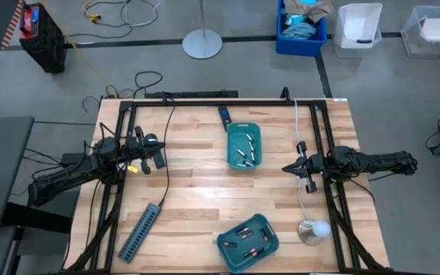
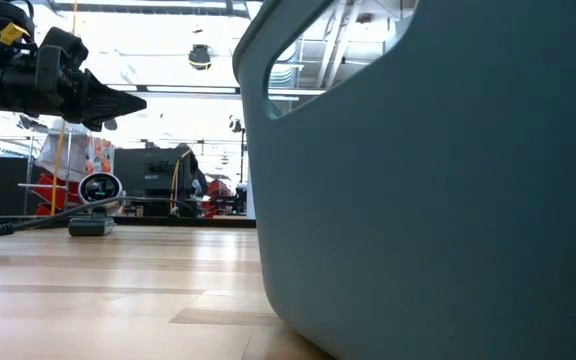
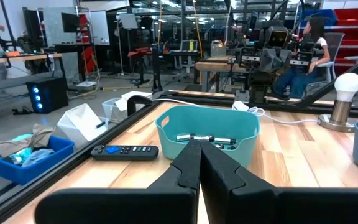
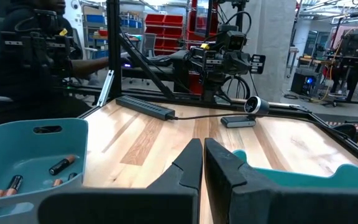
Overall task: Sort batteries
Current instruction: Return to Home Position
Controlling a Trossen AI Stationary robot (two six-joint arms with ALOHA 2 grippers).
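We see the two arms at opposite sides of the wooden table (image 1: 197, 187), facing each other across it. The left gripper (image 1: 159, 156) hangs over the left part of the table. Its fingers (image 3: 185, 168) are pressed together with nothing between them. The right gripper (image 1: 286, 169) hangs over the right part, and its fingers (image 4: 188, 165) are likewise closed on nothing.

Around them, in the high view, a long grey power strip (image 1: 140, 231) lies low on the left. A black remote (image 1: 225, 116) lies just beside the upper end of the light teal bin (image 1: 244, 126). A white bulb on a round base (image 1: 314, 229) stands below the right arm, and a white cable (image 1: 297, 130) runs along that side. In the low view a bin wall (image 2: 438, 200) fills most of the picture and hides the table behind it; we cannot tell which bin it is.

The silvery batteries (image 1: 243, 150) lie inside the light teal bin, between the two grippers and nearer the right one, apart from both sets of fingers. The dark batteries (image 1: 247, 243) lie inside the darker blue bin (image 1: 224, 241), lower on the table and well apart from either gripper.
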